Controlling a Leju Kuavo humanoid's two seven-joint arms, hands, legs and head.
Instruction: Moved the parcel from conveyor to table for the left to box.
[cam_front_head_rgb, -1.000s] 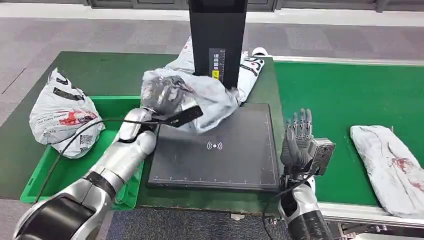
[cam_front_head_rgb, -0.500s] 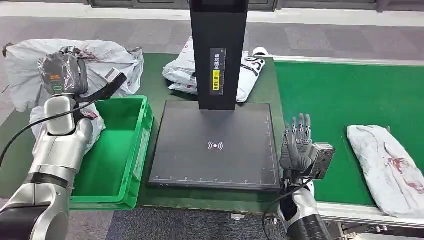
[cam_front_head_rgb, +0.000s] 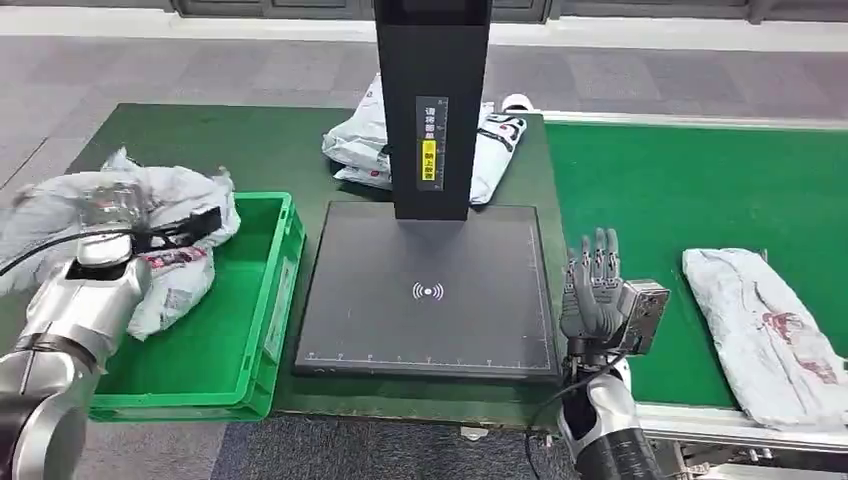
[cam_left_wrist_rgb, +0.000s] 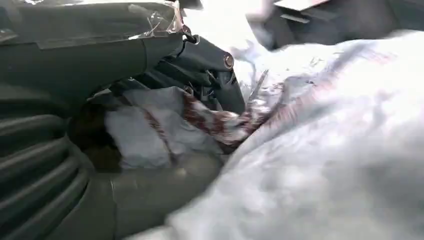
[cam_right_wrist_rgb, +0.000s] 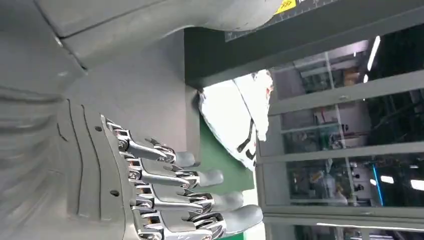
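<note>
Parcel (cam_front_head_rgb: 150, 205): grasped in the left hand (cam_front_head_rgb: 105, 215) fingers, had swung from the scanner plate (cam_front_head_rgb: 430, 290) down to the green crate's (cam_front_head_rgb: 270, 300) far-left rim, boxing nearly done; right hand (cam_front_head_rgb: 592, 295) fingers released, upright, idle.

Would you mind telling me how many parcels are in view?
At least 5: one in the left hand, one in the green crate, at least two behind the scanner post, one on the conveyor.
</note>
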